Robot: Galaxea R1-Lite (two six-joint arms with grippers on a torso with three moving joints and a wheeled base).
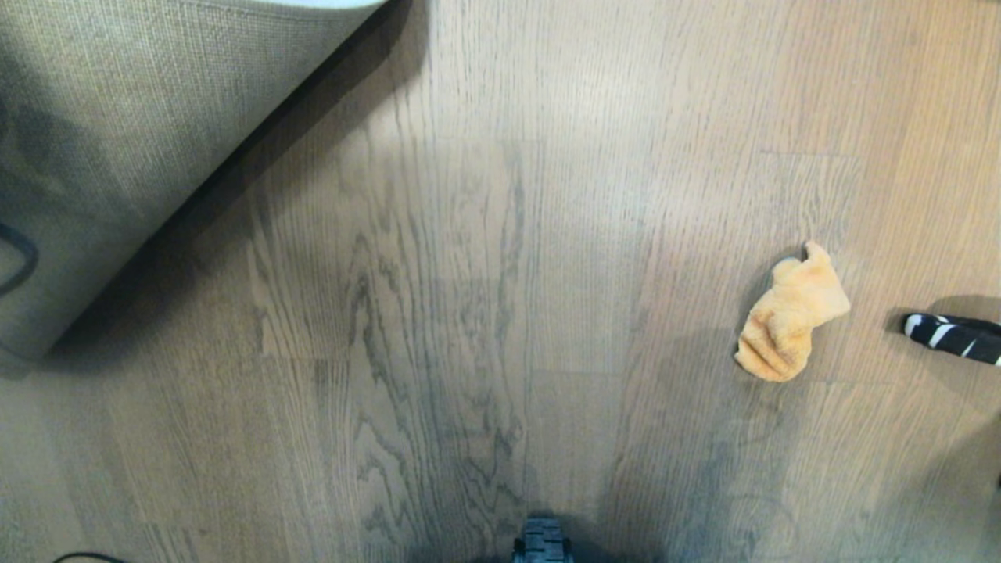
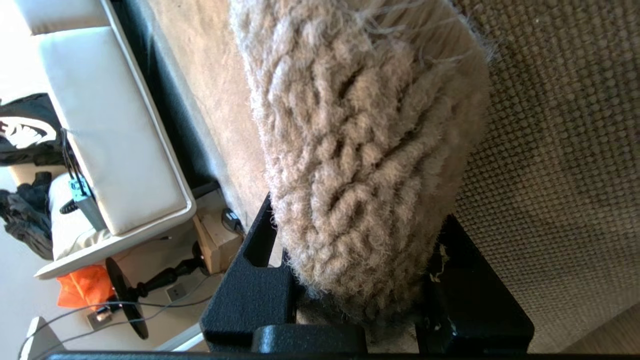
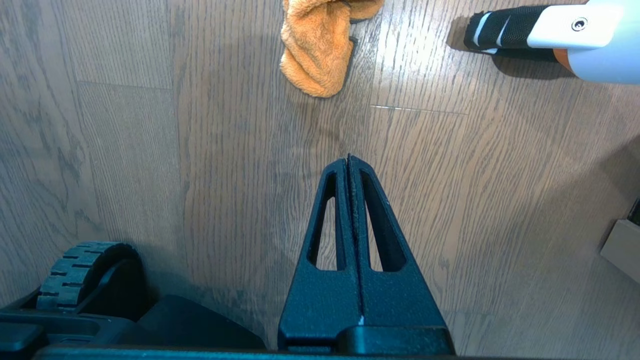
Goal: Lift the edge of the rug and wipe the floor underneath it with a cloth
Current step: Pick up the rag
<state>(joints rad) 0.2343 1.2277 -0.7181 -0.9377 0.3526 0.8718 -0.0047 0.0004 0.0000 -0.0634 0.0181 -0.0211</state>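
1. My left gripper (image 2: 357,295) is clamped on the rug edge (image 2: 365,165). The pile fills the gap between my two black fingers (image 2: 250,295), and the woven beige backing runs off beside them.
2. I judge the hold is there to keep the rug folded back. In the head view the backing (image 1: 117,156) faces up and the raised border hangs off the floor (image 1: 485,313), casting a dark shadow band on the planks beneath.
3. The border in my left grip runs straight away from the fingers as a long rolled ridge. Seen from the head, that lifted edge lies as a diagonal across the far-left corner of the bare planks.
4. My right gripper (image 3: 348,162) is pressed fully shut with nothing in it, its tips meeting in a point above the floor.
5. The cloth (image 3: 317,47) lies crumpled on the planks ahead of my right fingertips, apart from them and slightly to one side. It is bunched into a lump longer than wide, with its long axis pointing roughly away from my right gripper.
6. A black-and-white striped handle (image 3: 505,32) rests on the floor near the cloth without touching it.
7. Judging from this, wiping has not begun: the cloth must first be picked up.
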